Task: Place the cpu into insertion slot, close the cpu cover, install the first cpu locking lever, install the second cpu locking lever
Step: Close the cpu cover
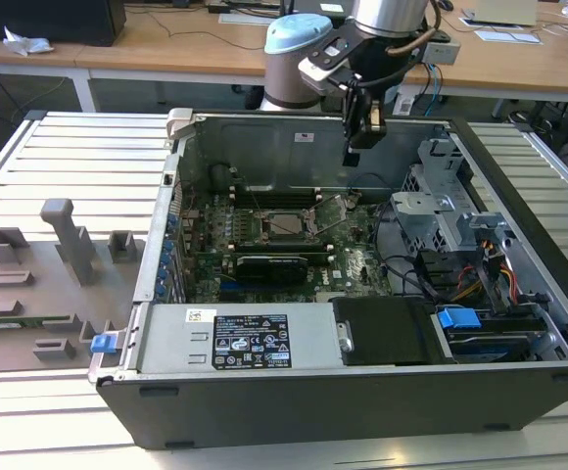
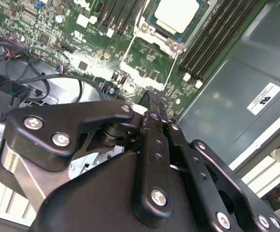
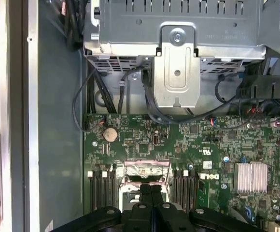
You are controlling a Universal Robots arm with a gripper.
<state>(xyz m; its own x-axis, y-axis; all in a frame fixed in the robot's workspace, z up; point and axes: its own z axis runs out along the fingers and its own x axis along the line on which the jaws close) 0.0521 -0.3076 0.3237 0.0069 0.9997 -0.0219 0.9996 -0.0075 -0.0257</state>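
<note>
Above the green motherboard (image 1: 357, 259), the black two-finger gripper (image 1: 355, 153) hangs with its fingers (image 2: 153, 125) together, gripping nothing. The pale silver square cpu (image 2: 178, 13) sits in the dark, metal-rimmed square insertion slot (image 2: 148, 28).

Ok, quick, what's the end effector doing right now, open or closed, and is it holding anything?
Black metal end effector: closed, holding nothing, hovering over the green motherboard.
</note>
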